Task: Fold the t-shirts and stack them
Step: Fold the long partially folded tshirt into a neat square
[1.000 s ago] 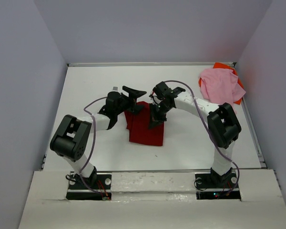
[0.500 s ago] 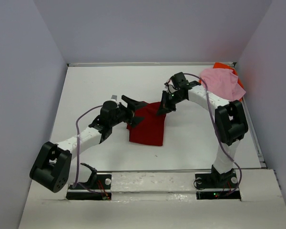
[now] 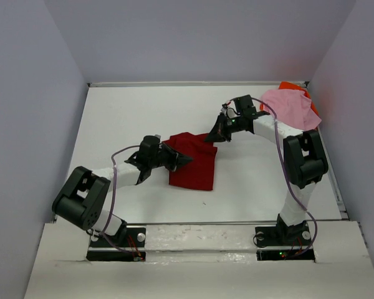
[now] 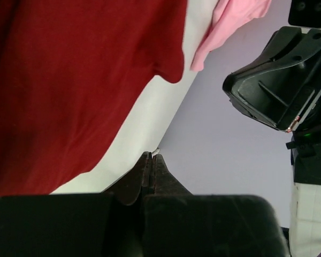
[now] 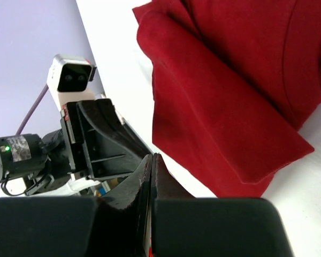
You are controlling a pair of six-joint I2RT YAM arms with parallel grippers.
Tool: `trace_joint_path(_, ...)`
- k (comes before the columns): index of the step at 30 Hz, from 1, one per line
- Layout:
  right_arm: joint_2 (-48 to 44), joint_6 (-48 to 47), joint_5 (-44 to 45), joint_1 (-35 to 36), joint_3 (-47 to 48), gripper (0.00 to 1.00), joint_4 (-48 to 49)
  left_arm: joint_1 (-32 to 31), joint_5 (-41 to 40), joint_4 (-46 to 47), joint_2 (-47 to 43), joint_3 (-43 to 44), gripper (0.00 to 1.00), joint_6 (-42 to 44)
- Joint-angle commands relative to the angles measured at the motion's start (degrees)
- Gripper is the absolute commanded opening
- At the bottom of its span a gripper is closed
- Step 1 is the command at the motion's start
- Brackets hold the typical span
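Observation:
The dark red t-shirt (image 3: pixel 193 163) lies folded and flat in the middle of the table; it also shows as red cloth (image 4: pixel 69 80) in the left wrist view and as layered folds (image 5: pixel 230 91) in the right wrist view. My left gripper (image 3: pixel 179 159) hovers over its middle, shut, with nothing between the fingertips (image 4: pixel 151 157). At the shirt's far right corner my right gripper (image 3: pixel 213 136) is shut and empty too (image 5: pixel 151 158). The light pink t-shirt (image 3: pixel 289 111) lies crumpled at the back right, on top of the bright orange t-shirt (image 3: pixel 292 86).
White table (image 3: pixel 118 118) enclosed by grey walls, with a raised rim along the right side (image 3: pixel 329 168). The two arm bases (image 3: pixel 115 240) sit at the near edge. The two grippers face each other across the red shirt.
The left gripper's jaws have shut from wide open, and it dropped toward the shirt's middle. The right gripper moved up and right off the red shirt, whose top now lies spread wider.

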Motion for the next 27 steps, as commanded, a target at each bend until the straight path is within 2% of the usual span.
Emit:
trace_joint_path(1,-3.1,5.4,-3.3,0.3,-3.3,0.00,7.5,-0.1,4.7,2.1,2.0,1.9,0.00,1.6)
trace_joint_path(9,-5.3,17.0,-7.1,0.3,-15.5,0.00,27.6,-0.9,8.6,2.2,3.5,1.0,0.00,1.3)
trace_joint_path(13,-7.0,21.4,-7.3,0.3,-19.4,0.00,31.6,-1.4,10.6,2.2,4.4,-0.4,0.00,1.3)
trace_joint_path(17,-9.1,21.5,-5.0,0.9,-21.4,0.00,31.9,-2.8,13.5,1.8,8.2,0.4,0.00,1.9)
trace_joint_path(23,-5.3,21.1,-3.7,2.0,-23.4,0.00,35.7,-5.1,13.5,-2.0,12.5,2.1,0.00,3.3)
trace_joint_path(27,-2.8,19.4,-2.3,3.2,-21.6,0.00,34.7,-5.1,14.1,-1.8,15.2,2.2,0.00,3.3)
